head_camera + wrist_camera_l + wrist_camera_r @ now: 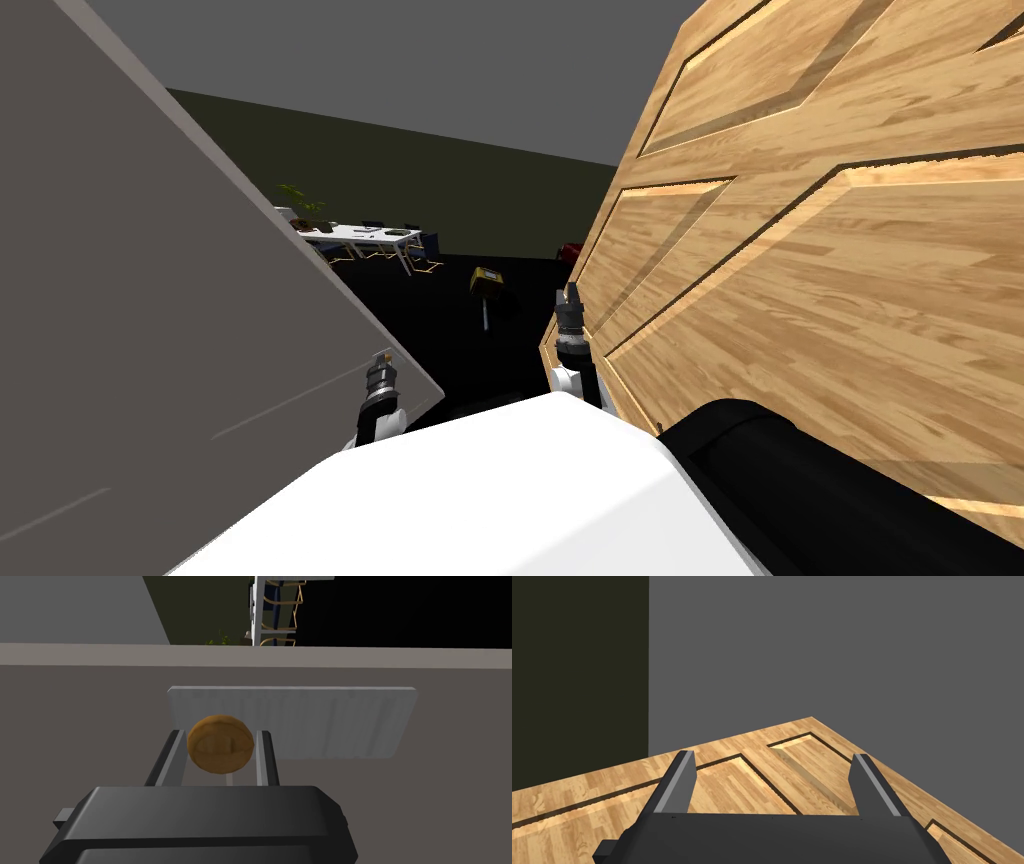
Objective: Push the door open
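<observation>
Wooden door stands partly open at my right. My right claw is spread wide close along its panels, I think so the blades can push it further. My left claw pinches a brown round knob on a grey plate.

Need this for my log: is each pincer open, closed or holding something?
Left pincer: closed on the round brown knob.
Right pincer: open, holding nothing.

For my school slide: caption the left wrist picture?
Left fingers squeeze a round brown knob by a light grey plate.
</observation>
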Controlling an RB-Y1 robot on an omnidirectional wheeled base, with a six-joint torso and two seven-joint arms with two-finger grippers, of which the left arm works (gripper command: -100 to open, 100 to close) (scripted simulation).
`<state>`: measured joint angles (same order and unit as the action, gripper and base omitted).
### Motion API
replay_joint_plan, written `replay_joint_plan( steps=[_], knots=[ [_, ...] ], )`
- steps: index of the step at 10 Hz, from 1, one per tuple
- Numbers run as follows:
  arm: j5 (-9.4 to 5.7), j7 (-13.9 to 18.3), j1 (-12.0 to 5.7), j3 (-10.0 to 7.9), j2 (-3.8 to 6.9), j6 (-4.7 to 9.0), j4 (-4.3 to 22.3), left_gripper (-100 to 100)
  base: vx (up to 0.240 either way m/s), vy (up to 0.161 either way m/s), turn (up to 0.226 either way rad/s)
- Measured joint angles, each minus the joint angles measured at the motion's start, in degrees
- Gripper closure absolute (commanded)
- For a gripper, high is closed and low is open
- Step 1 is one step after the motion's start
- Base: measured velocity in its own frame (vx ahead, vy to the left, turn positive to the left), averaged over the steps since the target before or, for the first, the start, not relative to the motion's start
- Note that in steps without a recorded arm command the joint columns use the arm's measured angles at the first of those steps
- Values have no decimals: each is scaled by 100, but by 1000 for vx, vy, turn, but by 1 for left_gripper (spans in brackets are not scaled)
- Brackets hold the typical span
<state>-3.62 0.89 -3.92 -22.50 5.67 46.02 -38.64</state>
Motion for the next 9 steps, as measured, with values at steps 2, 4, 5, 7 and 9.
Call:
replay_joint_plan(
  steps=[2, 4, 5, 7, 9],
  knots=[
    [-53, -64, 64, -47, -25, -17, -181, 100, 74, 18, -39],
    [-217, -232, 204, -172, -140, -140, -389, 100, 142, 0, -52],
    [-314, -279, 198, -244, -100, -112, -315, 100, 199, 40, -54],
    [-474, -323, 256, -362, -46, -129, -350, 100, 139, 36, -27],
    [-644, -483, 283, -508, -92, -109, -412, 100, 165, 33, -62]
  ],
)
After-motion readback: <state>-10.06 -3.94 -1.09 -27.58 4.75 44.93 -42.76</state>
